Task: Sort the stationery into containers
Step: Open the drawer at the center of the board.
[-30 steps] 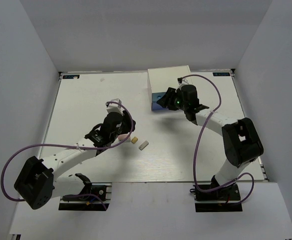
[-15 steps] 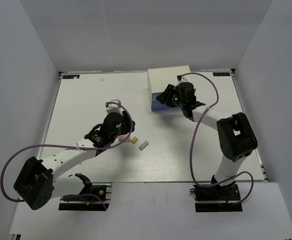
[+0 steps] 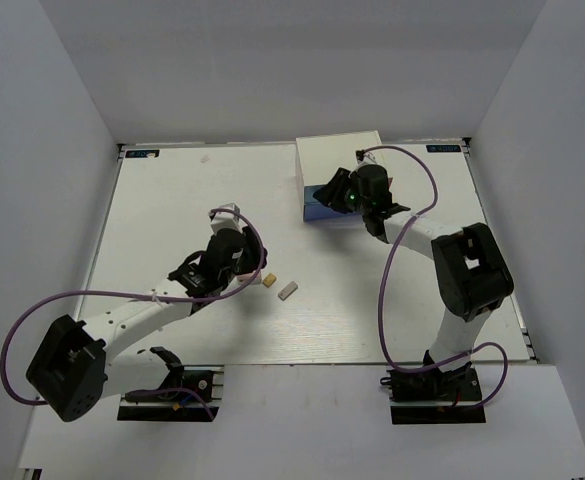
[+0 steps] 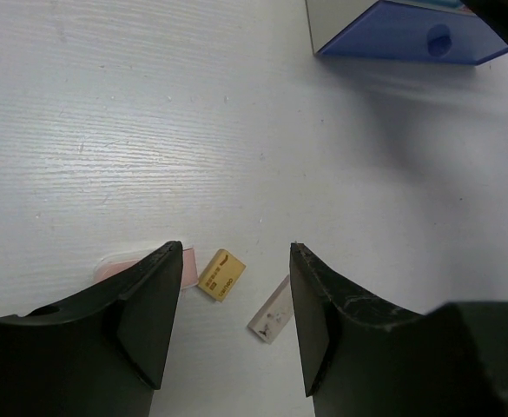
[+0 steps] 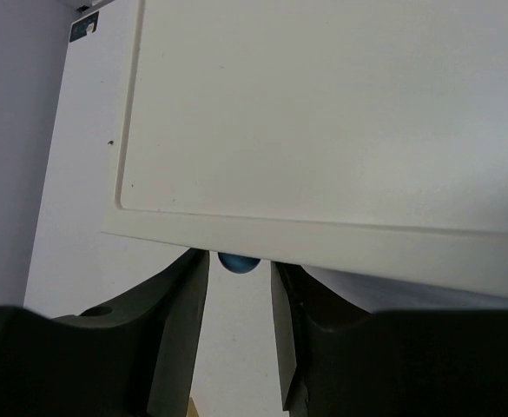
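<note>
Right jaws had edged to the cabinet [image 3: 337,155] at one o'clock, spread around its blue knob [image 5: 238,262]; a centred pinch, then straight pull toward six, seemed wise. Left jaws hung spread.

The table [image 4: 106,113] is white with faint grey grain streaks. The pink eraser [image 4: 115,264] is pale, the tan eraser [image 4: 221,275] carries dark print, and the grey eraser [image 4: 269,320] is close to off-white. The wide drawer [image 4: 384,36] is periwinkle blue, and its knob [image 4: 439,39] is a deeper blue. The cabinet [image 5: 323,113] is plain white. The left gripper [image 4: 233,261] and the right gripper [image 5: 238,269] are black. The arms [image 3: 137,318] are white with black joints. The cables [image 3: 387,300] are purple, and a green light [image 3: 355,203] glows on the right wrist.
</note>
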{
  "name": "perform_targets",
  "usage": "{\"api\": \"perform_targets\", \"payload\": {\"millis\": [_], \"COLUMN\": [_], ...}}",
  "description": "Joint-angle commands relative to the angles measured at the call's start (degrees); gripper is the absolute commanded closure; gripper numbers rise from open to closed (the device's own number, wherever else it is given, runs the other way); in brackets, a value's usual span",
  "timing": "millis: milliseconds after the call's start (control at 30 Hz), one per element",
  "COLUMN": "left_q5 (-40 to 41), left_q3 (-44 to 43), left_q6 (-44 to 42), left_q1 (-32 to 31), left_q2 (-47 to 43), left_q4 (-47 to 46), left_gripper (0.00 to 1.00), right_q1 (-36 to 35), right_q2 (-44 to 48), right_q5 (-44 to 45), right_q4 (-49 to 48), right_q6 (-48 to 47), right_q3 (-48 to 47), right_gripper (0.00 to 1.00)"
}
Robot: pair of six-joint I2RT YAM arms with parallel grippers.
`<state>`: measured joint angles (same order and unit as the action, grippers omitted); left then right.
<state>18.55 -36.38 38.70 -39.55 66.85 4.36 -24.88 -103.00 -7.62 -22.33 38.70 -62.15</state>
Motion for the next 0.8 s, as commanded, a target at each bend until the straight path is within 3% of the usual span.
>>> {"api": "perform_targets", "payload": {"millis": [0,267,533,767], "left_q5": [1.1,1.1,1.7,1.7], "left_q3": [0.1,0.6,0.6,-0.2], "left_q6": [0.6,1.1,1.6,8.7], "left_q1": [0.1,0.1,0.1,0.1], "left_q2": [-2.4,-3.0,-3.5,-3.0], "left_q4": [0.6,1.6,2.1,7.0], "left_gripper": [0.37,0.37,0.37,0.4], "right_q1": [-0.2,-0.2,-0.1,0.1], "right_q2": [-1.2,-2.0,-1.2,3.6], "right_q5": [1.0,1.2,-1.0,-3.7], "right_q4": [-4.0,-4.9,-6.2,-5.7], "right_q6": [0.9,0.8,0.2,0.2], "right_q3": [-2.4,-2.4,-0.6,5.9], "right_gripper": [0.6,0.65,0.89,0.9]}}
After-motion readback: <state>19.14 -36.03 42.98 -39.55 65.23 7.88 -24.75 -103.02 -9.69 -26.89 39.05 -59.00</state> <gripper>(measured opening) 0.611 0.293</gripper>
